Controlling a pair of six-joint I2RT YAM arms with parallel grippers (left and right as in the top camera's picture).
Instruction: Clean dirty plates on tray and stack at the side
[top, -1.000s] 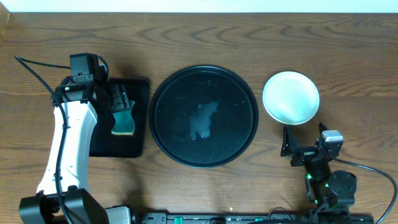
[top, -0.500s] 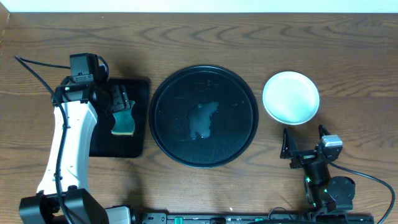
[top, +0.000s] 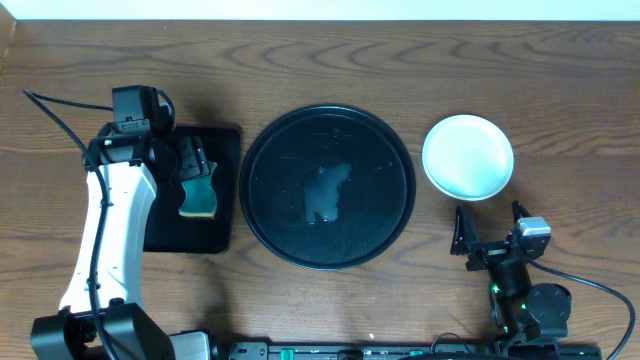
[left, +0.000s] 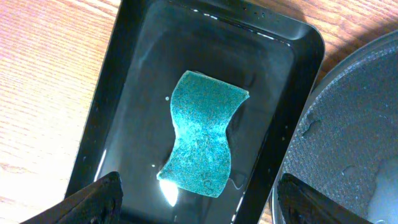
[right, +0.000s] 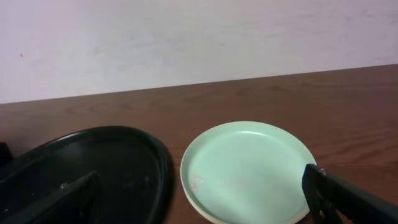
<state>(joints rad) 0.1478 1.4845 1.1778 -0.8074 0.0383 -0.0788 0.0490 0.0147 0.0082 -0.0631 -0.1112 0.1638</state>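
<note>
The large round black tray (top: 270, 200) lies mid-table with a wet patch at its centre and no plates on it; it also shows in the right wrist view (right: 93, 162) and the left wrist view (left: 348, 124). A stack of plates (top: 468, 157) with a pale mint one on top sits on the table right of the tray; a yellowish edge shows under it in the right wrist view (right: 249, 171). My left gripper (top: 197, 175) is open above a blue-green sponge (left: 202, 134). My right gripper (top: 490, 228) is open and empty, near the front edge, just short of the plates.
The sponge (top: 200, 195) lies in a small black rectangular tray (top: 225, 150) holding water, left of the round tray; the rectangular tray also shows in the left wrist view (left: 124, 74). A pale wall rises behind the table's far edge.
The right arm drew back slightly toward the front edge between the earliest frame and half a second ago. Nothing else has moved.
</note>
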